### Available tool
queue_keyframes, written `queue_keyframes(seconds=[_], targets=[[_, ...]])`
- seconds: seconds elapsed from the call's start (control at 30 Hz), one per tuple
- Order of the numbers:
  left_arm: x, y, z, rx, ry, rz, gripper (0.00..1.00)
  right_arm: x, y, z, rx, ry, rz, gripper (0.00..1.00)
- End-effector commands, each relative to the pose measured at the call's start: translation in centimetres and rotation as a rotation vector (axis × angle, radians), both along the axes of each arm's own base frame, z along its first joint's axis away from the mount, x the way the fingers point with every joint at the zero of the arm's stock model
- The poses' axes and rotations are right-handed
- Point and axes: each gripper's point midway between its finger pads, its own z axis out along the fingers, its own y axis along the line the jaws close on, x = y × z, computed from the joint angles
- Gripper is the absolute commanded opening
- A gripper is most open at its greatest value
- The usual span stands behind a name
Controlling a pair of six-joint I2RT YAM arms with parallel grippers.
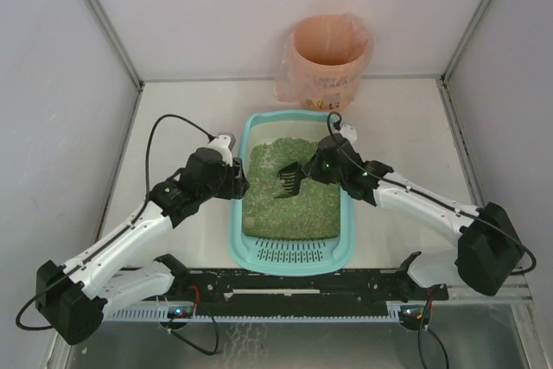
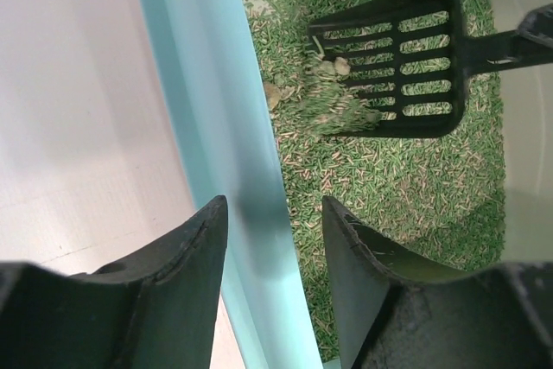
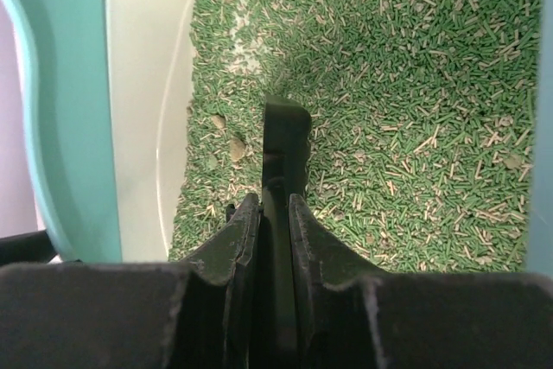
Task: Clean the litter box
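Observation:
The light-teal litter box (image 1: 236, 232) lies mid-table, holding green litter (image 1: 298, 205), with its slotted grate end nearest the arm bases. My left gripper (image 1: 235, 181) straddles the box's left wall (image 2: 207, 84), with one finger (image 2: 194, 248) outside and the other inside, not yet closed on the rim. My right gripper (image 1: 321, 167) is shut on the handle of a black slotted scoop (image 1: 289, 181). The scoop's blade (image 2: 397, 58) rests in the litter with small brownish clumps (image 2: 333, 66) at its edge. In the right wrist view the scoop (image 3: 285, 136) runs edge-on between my fingers, with clumps (image 3: 235, 149) to its left.
A round bin lined with a pink bag (image 1: 327, 58) stands at the back, just beyond the box's far end. White walls close in the table on the left, right and back. A black rail (image 1: 294, 287) runs along the near edge.

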Motion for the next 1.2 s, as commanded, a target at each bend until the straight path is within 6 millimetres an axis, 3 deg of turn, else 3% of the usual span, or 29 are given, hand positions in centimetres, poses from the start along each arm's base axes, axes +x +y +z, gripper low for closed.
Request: queue_keyframes(seconds=[0.0, 0.1, 0.27, 0.37, 0.53, 1.17], targets=[[0.7, -1.4, 2.4, -0.043, -0.054, -0.045, 0.51, 0.5, 0.8, -1.1, -0.065, 0.03, 0.028, 0.0], [0.7, -1.4, 2.3, -0.039, -0.049, -0.05, 0.5, 0.5, 2.7, -2.6, -0.043, 0.08, 0.077, 0.0], [0.7, -1.5, 2.2, -0.034, -0.045, -0.054, 0.49, -0.8, 8.1, -4.0, 0.131, 0.156, 0.228, 0.0], [0.8, -1.5, 2.2, -0.029, -0.042, -0.054, 0.48, -1.6, 9.8, -4.4, 0.216, 0.192, 0.264, 0.0], [0.7, -1.5, 2.1, -0.03, -0.041, -0.056, 0.48, -1.8, 9.6, -3.9, 0.278, 0.17, 0.25, 0.0], [0.9, -0.8, 3.3, -0.03, -0.078, -0.023, 0.5, -0.8, 5.0, 0.6, 0.415, -0.019, 0.11, 0.0]])
